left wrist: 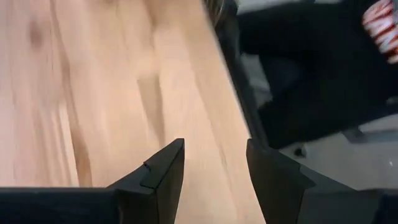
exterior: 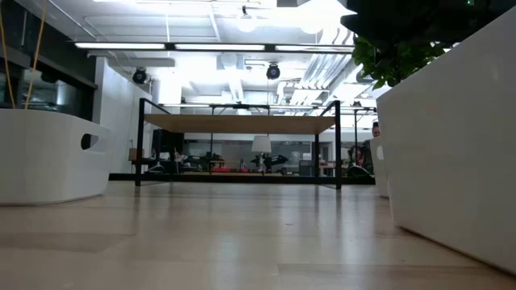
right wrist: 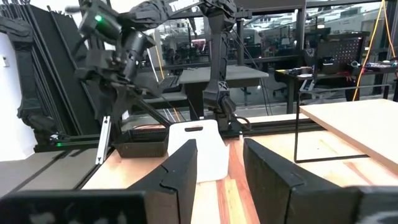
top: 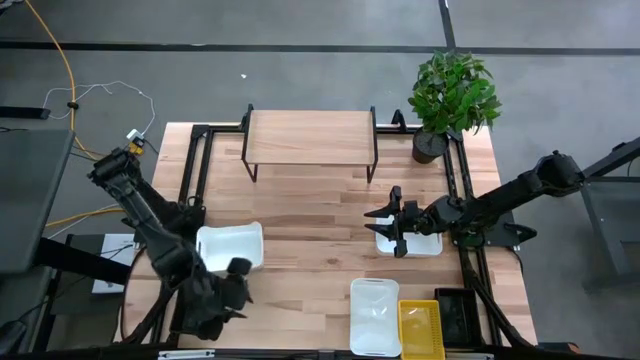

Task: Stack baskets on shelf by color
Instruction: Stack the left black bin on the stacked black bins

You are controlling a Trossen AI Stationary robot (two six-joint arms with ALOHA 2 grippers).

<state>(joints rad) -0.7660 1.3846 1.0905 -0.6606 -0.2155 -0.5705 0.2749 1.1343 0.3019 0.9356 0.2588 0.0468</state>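
The shelf (top: 310,135) stands at the table's far side on thin black legs, its wooden top bare; it also shows in the low view (exterior: 242,123). One white basket (top: 230,245) rests flat on the table's left part. A second white basket (top: 420,243) lies under my right gripper (top: 390,228), which is open and reaches past the basket's left edge. A third white basket (top: 375,315) and a yellow basket (top: 420,328) sit side by side at the near edge. My left gripper (top: 240,285) is open, near the near-left corner, over bare wood (left wrist: 214,168).
A potted plant (top: 450,95) stands at the far right corner beside the shelf. A black object (top: 458,315) lies right of the yellow basket. Black frame rails (top: 190,165) run along the table's sides. Bare wood lies between the shelf and the baskets.
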